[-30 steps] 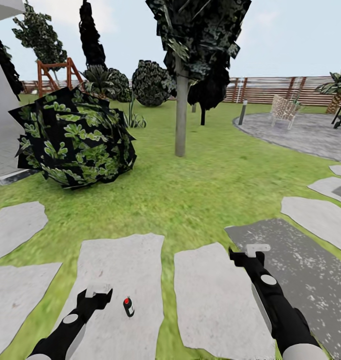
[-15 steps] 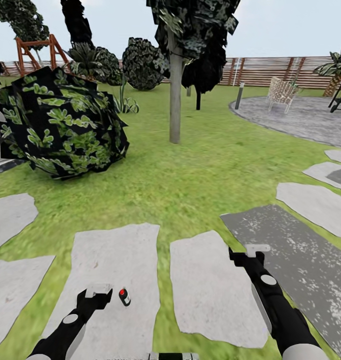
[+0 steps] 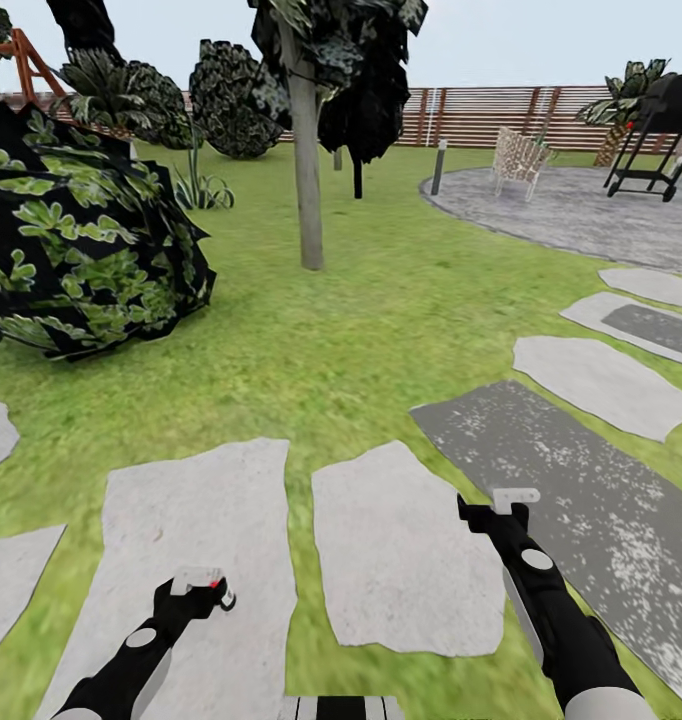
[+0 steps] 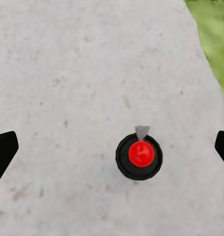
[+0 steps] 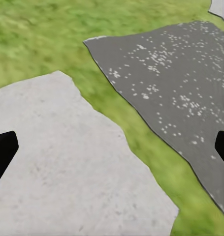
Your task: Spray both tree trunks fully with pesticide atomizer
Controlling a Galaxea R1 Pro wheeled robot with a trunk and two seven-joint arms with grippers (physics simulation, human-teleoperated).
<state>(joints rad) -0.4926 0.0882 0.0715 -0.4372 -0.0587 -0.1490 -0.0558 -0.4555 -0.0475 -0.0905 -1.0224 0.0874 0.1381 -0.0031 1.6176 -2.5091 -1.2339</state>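
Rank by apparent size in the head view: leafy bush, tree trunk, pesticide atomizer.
1. Leafy bush, largest.
2. Tree trunk, though it stands farther off, so this is apparent size only.
3. Pesticide atomizer, tiny beside the left gripper.

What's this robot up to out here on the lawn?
It is lining up to pick up a small pesticide atomizer standing on a grey paving stone. The left gripper hangs open right above the bottle, its fingers apart on either side and not touching it. The right gripper is open too, holding nothing over another stone. A tree trunk it is meant to spray stands ahead on the grass.
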